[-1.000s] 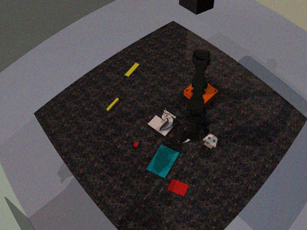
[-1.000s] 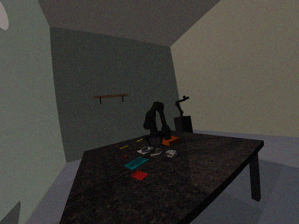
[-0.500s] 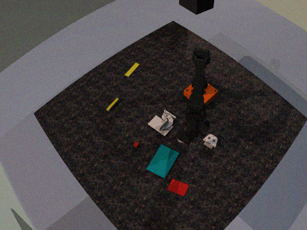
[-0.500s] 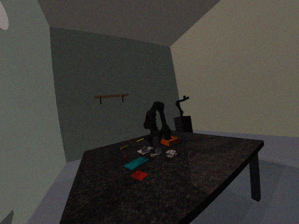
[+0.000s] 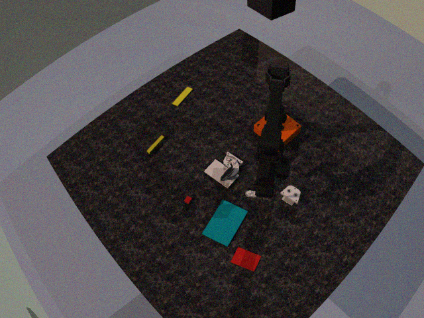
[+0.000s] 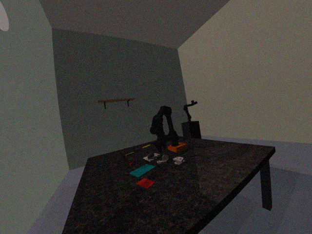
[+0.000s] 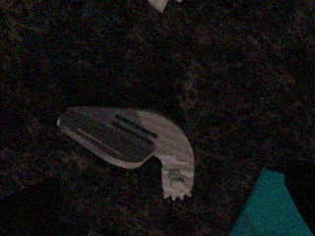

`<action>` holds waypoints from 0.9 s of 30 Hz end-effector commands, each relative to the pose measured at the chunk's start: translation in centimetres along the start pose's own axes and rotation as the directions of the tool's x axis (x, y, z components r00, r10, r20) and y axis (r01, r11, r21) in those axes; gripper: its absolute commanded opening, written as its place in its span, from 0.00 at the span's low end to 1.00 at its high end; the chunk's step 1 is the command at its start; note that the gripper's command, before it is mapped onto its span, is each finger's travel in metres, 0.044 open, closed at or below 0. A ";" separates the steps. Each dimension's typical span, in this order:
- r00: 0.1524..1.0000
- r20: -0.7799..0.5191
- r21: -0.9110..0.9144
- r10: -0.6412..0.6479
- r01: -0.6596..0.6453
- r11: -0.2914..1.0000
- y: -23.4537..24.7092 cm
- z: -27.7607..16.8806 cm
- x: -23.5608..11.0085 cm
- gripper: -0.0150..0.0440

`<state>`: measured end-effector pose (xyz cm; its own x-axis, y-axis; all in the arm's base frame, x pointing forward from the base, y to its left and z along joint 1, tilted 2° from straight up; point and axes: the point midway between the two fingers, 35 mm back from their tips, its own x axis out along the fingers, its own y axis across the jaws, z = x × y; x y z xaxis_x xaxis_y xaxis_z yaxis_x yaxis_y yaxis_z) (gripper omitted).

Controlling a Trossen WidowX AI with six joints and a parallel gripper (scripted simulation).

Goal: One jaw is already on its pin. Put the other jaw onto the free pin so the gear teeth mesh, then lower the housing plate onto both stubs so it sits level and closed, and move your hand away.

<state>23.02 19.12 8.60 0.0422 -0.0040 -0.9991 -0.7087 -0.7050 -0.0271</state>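
Note:
The loose jaw (image 5: 250, 193) (image 6: 162, 160) (image 7: 169, 135) lies flat on the table, pale with a dark pad and small gear teeth at one end. My gripper (image 5: 265, 193) (image 6: 160, 148) (image 7: 175, 182) is open and empty above it, with dark fingers at the lower left and right of the wrist view. The pale base plate (image 5: 212, 168) (image 6: 146, 158) carries the other jaw (image 5: 230, 172) (image 6: 151, 156), dark-padded. The free pin is too small to tell. The housing plate (image 5: 291, 193) (image 6: 178, 159), pale with round holes, stands apart from the base, on the loose jaw's other side.
A teal sheet (image 5: 224, 222) (image 6: 142, 170) (image 7: 271, 208) and a red sheet (image 5: 246, 259) (image 6: 145, 183) lie in front. A small red cube (image 5: 187, 199) and two yellow bars (image 5: 182, 96) (image 5: 155, 144) lie left. An orange block (image 5: 291, 129) (image 6: 177, 147) is beneath the arm.

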 end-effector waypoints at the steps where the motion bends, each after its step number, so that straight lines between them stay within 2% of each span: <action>1: 1.000 -0.002 -0.106 0.004 -0.004 0.994 0.3 -0.1 0.0 1.00; 14: 1.000 -0.002 -0.461 0.005 -0.005 0.888 1.1 -0.2 -0.2 1.00; 27: 1.000 -0.002 -0.752 0.005 -0.005 0.659 1.9 -0.3 -0.3 1.00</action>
<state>22.06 17.86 8.85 0.0412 -0.0053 -0.9991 -0.0148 -0.9999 0.0047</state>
